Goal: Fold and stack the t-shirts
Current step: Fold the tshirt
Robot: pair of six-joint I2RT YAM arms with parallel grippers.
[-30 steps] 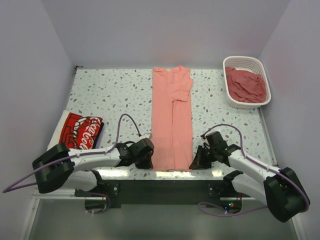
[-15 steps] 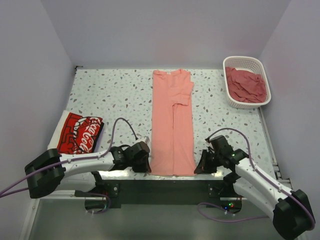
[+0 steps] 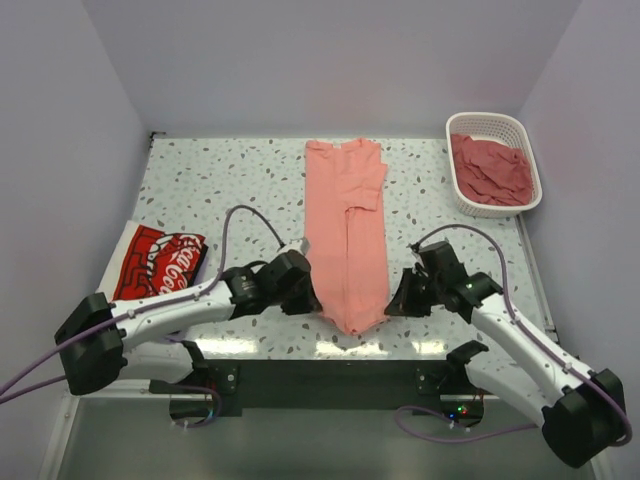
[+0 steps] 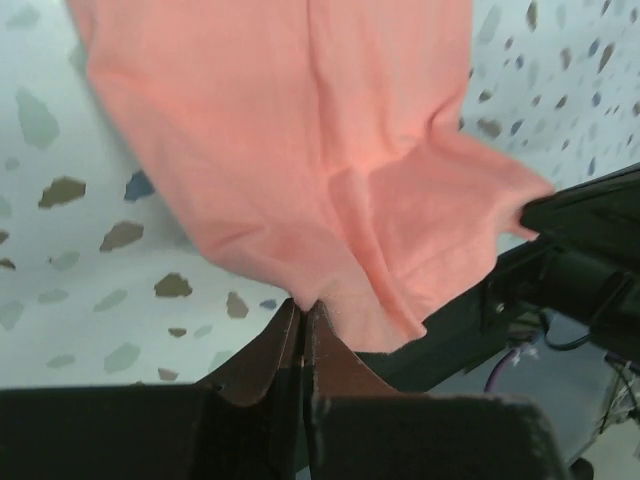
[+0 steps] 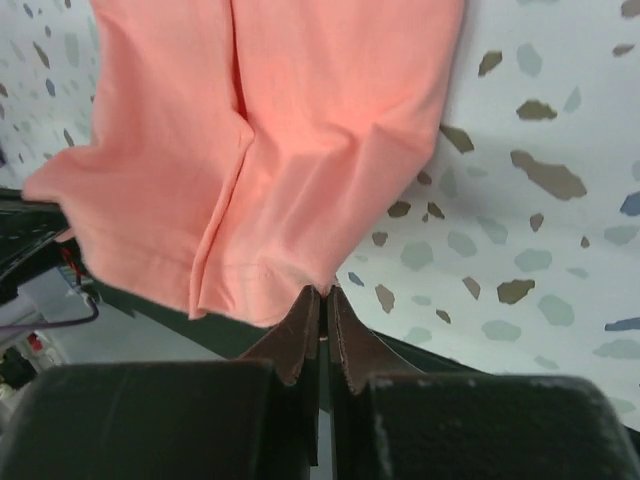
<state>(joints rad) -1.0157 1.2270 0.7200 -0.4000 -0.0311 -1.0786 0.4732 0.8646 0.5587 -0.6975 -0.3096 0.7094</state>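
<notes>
Hem raised since before | salmon t-shirt lengthwise near-far, collar far | left claw, right claw both grip hem

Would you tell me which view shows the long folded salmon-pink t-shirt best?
The top external view: the whole salmon-pink t-shirt shows, collar to hem. The wrist views show only its near hem, pinched by the left tool and right tool.

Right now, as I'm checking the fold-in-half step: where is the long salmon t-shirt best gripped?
The salmon t-shirt lies as a narrow strip with its collar far, so grip the corners of its near hem, coming from the near side, one gripper each. The left gripper and right gripper pinch there.
</notes>
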